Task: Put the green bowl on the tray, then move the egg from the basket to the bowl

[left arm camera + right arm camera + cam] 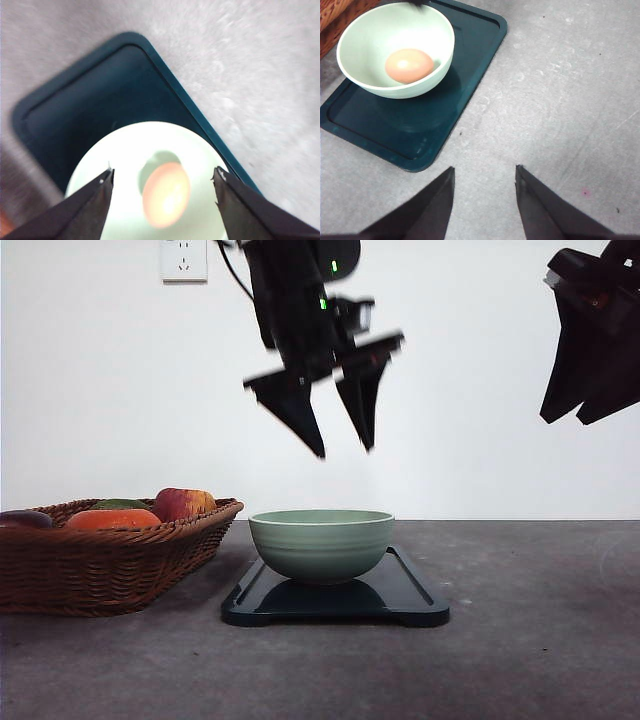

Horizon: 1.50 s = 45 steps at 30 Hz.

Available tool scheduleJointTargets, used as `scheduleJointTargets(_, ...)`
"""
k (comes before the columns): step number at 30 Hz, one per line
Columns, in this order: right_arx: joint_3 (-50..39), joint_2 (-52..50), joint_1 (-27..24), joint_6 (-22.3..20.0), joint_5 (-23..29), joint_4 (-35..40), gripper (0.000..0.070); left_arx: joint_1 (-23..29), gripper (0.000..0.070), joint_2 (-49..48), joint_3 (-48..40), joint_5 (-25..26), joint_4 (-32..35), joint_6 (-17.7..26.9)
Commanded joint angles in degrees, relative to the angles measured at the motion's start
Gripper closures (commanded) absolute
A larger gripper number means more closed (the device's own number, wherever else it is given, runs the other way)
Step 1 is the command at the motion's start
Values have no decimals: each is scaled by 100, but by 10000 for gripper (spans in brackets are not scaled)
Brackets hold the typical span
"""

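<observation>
In the front view the left gripper hangs with jaws apart and empty at upper centre, directly above the green bowl, which sits on the tray beside the basket; the right gripper is high at the upper right, farther off. The left wrist view shows the egg lying in the bowl between the spread fingers, long axis roughly up the frame. In the right wrist view the egg rests in the bowl at upper left, well apart from that arm's empty, parted fingers, so the transfer looks done.

Overall light: bright, even, from above; white wall evenly lit.
Shadows: soft dark patch under the green bowl on the tray.
Glare: in the left wrist view the bowl is washed out almost white; the egg has a pale hot spot.
Blur: left hand smeared in the front view; left wrist view soft throughout.
Sharpest: right wrist view, worktop grain clear.
</observation>
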Motion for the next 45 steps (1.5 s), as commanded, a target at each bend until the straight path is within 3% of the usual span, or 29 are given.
scheduleJointTargets(1, 15, 48, 35, -26, 3, 39, 463, 56, 310, -21, 186, 208, -96, 36)
scheduleJointTargets(5, 15, 48, 35, -28, 3, 39, 463, 159, 336, -363, 172, 663, -92, 58)
scheduleJointTargets(8, 15, 48, 35, -29, 3, 44, 463, 205, 391, -571, 128, 663, -80, 63)
scheduleJointTargets(14, 15, 48, 35, -31, 3, 48, 463, 264, 393, -831, 61, 724, -264, 61)
scheduleJointTargets(17, 15, 48, 35, -30, 3, 46, 463, 264, 397, -1097, -266, 761, -50, 61)
scheduleJointTargets(21, 15, 48, 35, -28, 3, 46, 463, 330, 437, -1914, -1489, 746, 938, 38)
scheduleJointTargets(28, 15, 48, 35, -28, 3, 49, 463, 750, 435, -3795, -4268, 746, 2413, -172)
scheduleJointTargets(38, 15, 48, 35, -31, 3, 52, 463, 1189, 435, -6146, -6592, 720, 2831, -298)
scheduleJointTargets(45, 15, 48, 37, -31, -1, 50, 463, 1455, 435, -7466, -7767, 677, 2806, -703)
